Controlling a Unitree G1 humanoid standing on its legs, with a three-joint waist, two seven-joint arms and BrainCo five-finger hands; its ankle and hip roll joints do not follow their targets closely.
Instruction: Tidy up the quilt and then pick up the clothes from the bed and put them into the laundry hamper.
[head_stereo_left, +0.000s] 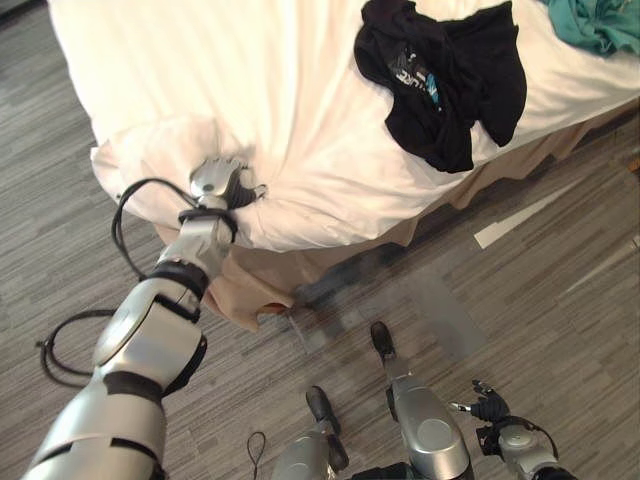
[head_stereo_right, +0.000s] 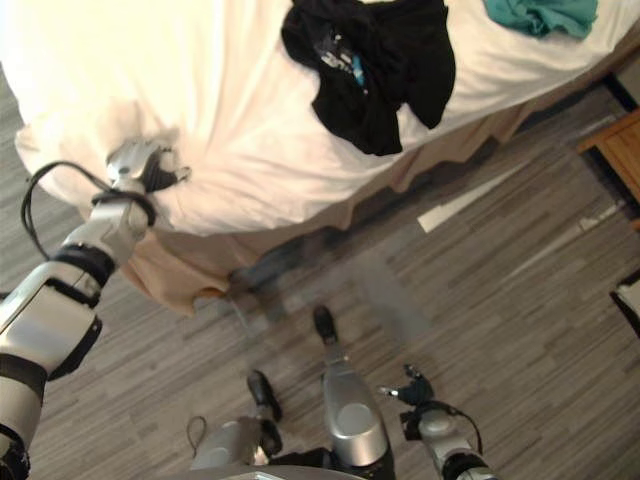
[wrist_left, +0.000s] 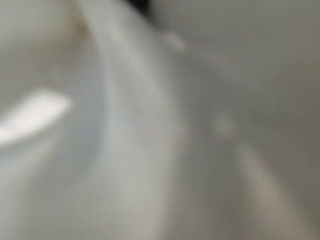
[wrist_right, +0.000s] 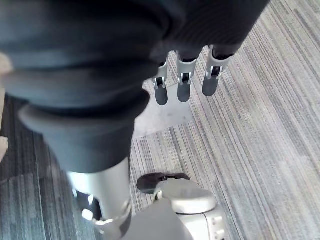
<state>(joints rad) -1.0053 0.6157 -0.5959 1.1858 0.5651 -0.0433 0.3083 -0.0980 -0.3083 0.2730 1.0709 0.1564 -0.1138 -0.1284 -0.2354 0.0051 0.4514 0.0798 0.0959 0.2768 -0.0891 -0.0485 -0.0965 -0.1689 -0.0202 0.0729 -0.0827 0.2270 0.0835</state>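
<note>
Quilt step in hand: left hand has fingers bunched into the white quilt corner. Right hand relaxed, empty (idle). Next: pull flat; black clothes wait.

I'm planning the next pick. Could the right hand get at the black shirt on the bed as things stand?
Probably not without moving first. The right hand hangs low beside the robot over the floor, fingers relaxed, while the black shirt lies up on the quilt, well away. Nothing blocks the way; the left hand is gripping the quilt.
</note>
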